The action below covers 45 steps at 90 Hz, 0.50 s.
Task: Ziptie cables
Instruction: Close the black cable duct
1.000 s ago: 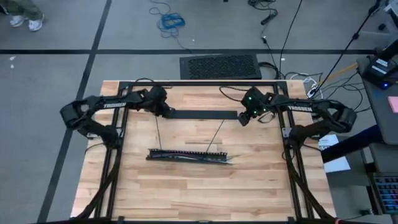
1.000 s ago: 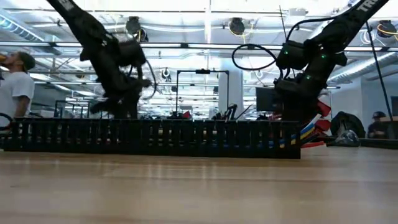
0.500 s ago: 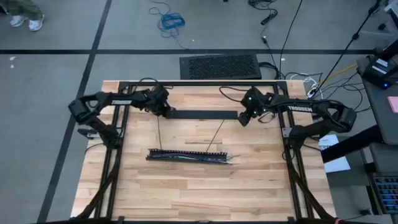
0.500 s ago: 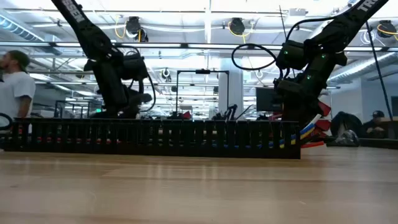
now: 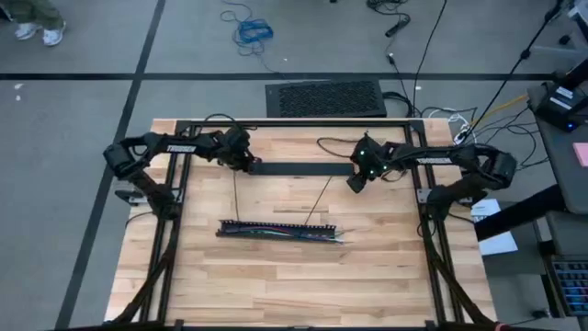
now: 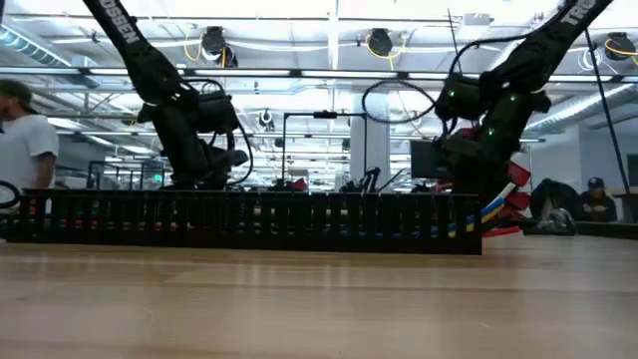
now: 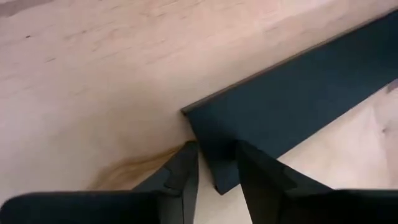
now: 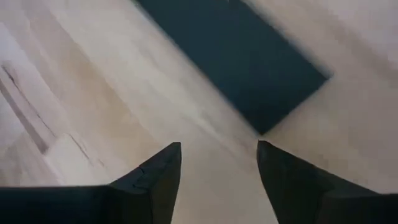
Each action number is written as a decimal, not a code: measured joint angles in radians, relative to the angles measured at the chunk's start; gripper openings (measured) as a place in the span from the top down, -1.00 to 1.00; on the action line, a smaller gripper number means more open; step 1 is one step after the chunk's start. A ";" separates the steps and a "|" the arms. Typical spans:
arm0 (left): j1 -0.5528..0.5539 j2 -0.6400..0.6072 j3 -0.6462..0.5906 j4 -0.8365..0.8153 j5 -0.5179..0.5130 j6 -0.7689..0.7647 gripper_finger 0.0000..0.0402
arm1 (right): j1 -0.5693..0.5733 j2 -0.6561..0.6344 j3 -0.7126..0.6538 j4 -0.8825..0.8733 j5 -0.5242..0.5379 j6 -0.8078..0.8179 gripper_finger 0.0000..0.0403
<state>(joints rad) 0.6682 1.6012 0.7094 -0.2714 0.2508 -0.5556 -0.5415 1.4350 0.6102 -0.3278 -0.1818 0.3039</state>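
Note:
The cables, thin multicoloured wires, lie along the long black slotted bar in the table's middle; their coloured ends stick out of the bar. Two zipties run as thin dark tails from the bundle toward the far side. A flat dark plate lies farther back. My left gripper is narrowly open, low over the plate's left end. My right gripper hangs open above bare wood, just short of the plate's right end. My left gripper comes down on the plate's left end corner, one finger over the plate and the other off its edge. I cannot tell whether it touches the plate.
A black frame runs along the table's far edge, and the arm mounts stand at both sides. A person shows in the room behind. Bare wood lies on the near side of the bar.
My left gripper has gone down and a little toward the table's right edge, onto the dark plate's left end. My right gripper has shifted a little toward the table's left and near edges, close to the plate's right end. The bar, cables and zipties have stayed put.

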 joint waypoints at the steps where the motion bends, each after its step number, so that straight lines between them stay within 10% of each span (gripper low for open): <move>1: 0.000 0.000 0.000 0.002 0.001 0.003 0.49 | 0.000 0.009 0.000 0.004 -0.001 0.003 0.03; 45: 0.000 0.001 0.000 0.007 0.014 0.046 0.50 | -0.075 -0.085 0.000 -0.019 0.003 0.017 0.05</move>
<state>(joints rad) 0.6678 1.6024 0.7090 -0.2644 0.2653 -0.5098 -0.6167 1.3503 0.6100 -0.3464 -0.1789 0.3211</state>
